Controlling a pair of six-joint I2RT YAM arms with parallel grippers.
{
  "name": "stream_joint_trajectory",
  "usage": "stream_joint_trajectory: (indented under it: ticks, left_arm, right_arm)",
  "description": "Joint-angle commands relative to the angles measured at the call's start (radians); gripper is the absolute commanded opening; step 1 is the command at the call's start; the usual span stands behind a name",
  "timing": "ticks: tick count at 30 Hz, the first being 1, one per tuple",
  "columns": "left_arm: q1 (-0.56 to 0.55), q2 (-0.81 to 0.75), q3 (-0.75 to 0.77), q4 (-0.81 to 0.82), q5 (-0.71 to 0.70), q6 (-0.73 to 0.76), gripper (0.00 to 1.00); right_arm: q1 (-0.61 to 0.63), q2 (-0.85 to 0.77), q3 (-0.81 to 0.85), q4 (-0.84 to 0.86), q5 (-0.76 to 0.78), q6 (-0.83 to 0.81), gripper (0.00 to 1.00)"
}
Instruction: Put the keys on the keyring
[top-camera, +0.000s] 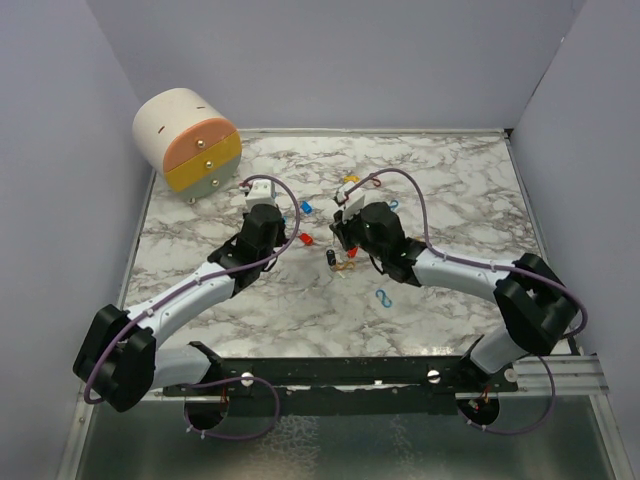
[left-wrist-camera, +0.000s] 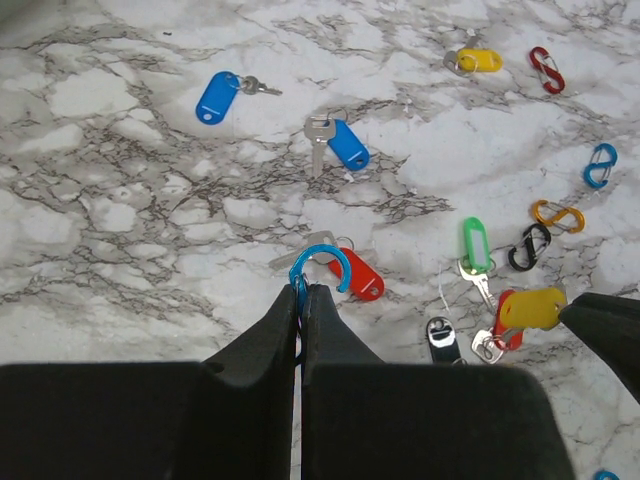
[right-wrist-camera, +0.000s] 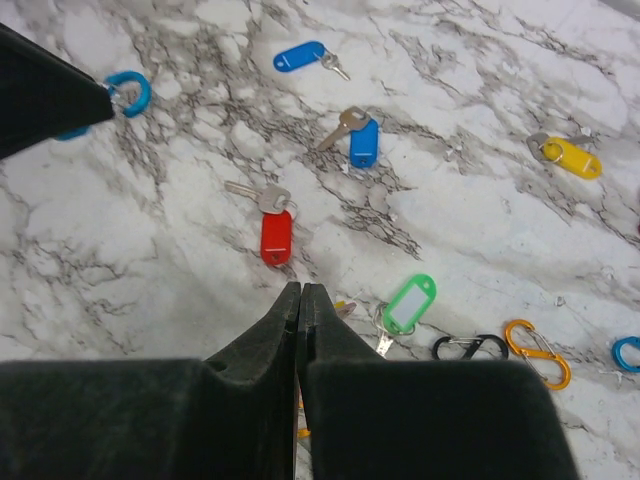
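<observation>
Now, slip risk.
Thin hold: left gripper (left-wrist-camera: 303, 292) clamps blue clip (left-wrist-camera: 318, 250) beside red key (left-wrist-camera: 360, 283); right gripper (right-wrist-camera: 299, 290) closed, load unclear; clip may twist.

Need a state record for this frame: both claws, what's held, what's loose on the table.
left claw: shut on blue clip
right claw: shut; yellow tag at its tip, apparently pinched
red tag: flat on the table between the claws, key attached
loose tags: far blue tag; near blue tag; green tag; far yellow tag
loose clips: red clip; second blue clip; orange clip; black clip
on the held clip: no tag yet
</observation>
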Motion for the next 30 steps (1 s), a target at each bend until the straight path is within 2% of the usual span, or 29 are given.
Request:
stream_joint_trajectory:
  ticks: [1, 7, 16, 30]
  left_arm:
    - [0.006, 0.016, -0.017, 0.124, 0.104, 0.036, 0.0]
    - [0.006, 0.053, -0.032, 0.222, 0.214, 0.055, 0.0]
    - [0.006, 0.102, -0.016, 0.268, 0.329, 0.067, 0.0]
    - [-0.003, 0.104, -0.007, 0.3, 0.419, 0.059, 0.0]
  right_arm:
    - [0.002, -0.081, -0.037, 0.11, -0.074, 0.074, 0.01]
    - [-0.004, -0.134, -0.071, 0.157, -0.131, 0.117, 0.01]
    - [-0.013, -0.14, -0.08, 0.182, -0.189, 0.148, 0.01]
    - [-0.024, -0.103, -0.068, 0.193, -0.224, 0.167, 0.01]
